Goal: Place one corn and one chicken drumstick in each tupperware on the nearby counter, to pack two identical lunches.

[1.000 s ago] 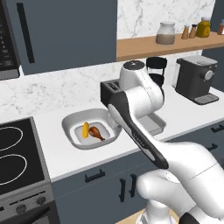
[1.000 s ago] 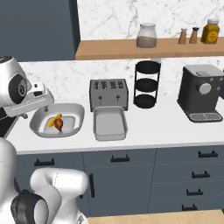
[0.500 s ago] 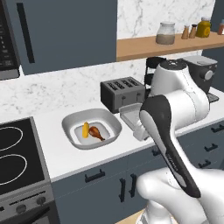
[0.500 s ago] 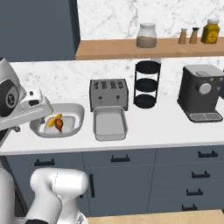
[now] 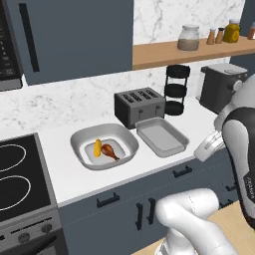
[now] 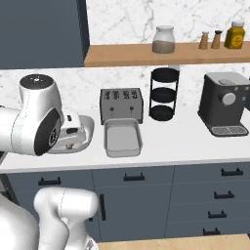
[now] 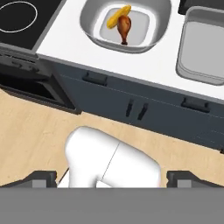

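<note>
Corn (image 7: pixel 118 16) and drumstick (image 7: pixel 124 27) lie in the tub (image 7: pixel 89 22), well apart from the wide-open pincer (image 7: pixel 112 178).

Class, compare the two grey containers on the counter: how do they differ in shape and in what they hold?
The tub is rounded with curved corners; the tray is rectangular with straighter walls. The tub holds a corn and a chicken drumstick side by side; the tray holds nothing. Both are light grey, lidless and stand on the white counter in front of the toaster.
</note>
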### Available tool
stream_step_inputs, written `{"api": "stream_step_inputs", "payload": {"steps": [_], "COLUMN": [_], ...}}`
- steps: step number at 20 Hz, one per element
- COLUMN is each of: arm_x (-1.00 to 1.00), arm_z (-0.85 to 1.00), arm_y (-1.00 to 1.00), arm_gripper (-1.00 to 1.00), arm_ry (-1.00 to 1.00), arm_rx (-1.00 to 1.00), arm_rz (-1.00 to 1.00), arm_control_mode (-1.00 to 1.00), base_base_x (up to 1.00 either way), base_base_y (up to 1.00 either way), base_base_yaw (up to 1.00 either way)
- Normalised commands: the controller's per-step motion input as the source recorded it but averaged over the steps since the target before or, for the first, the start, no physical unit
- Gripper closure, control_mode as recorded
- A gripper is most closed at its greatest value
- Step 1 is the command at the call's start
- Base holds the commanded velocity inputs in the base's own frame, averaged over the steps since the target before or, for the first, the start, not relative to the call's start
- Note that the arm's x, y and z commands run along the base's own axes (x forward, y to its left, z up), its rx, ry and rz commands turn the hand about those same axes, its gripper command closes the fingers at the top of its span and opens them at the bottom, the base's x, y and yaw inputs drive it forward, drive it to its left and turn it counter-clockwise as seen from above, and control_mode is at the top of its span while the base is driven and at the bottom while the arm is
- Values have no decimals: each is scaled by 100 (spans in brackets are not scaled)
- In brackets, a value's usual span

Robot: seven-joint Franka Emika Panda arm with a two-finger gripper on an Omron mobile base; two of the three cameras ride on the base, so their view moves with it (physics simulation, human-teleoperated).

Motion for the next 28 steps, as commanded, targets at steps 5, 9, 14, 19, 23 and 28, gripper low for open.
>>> {"api": "stream_step_inputs", "payload": {"steps": [5, 9, 14, 19, 23, 28], "arm_x": [0, 0, 0, 0, 0, 0], "arm_z": [30, 0, 0, 0, 0, 0], "arm_y": [-1, 0, 0, 0, 0, 0], "arm_gripper": [-100, -100, -100, -100, -100, -100], "arm_ry": [0, 0, 0, 0, 0, 0], "arm_rx": [24, 0, 0, 0, 0, 0], "arm_rz": [0, 0, 0, 0, 0, 0], "arm_control_mode": [-100, 100, 100, 100, 100, 100], "base_base_x": [0, -1, 0, 0, -5, -6], "base_base_y": [0, 26, 38, 14, -30, -84], "base_base_yaw": [0, 0, -31, -48, -18, 23]}}
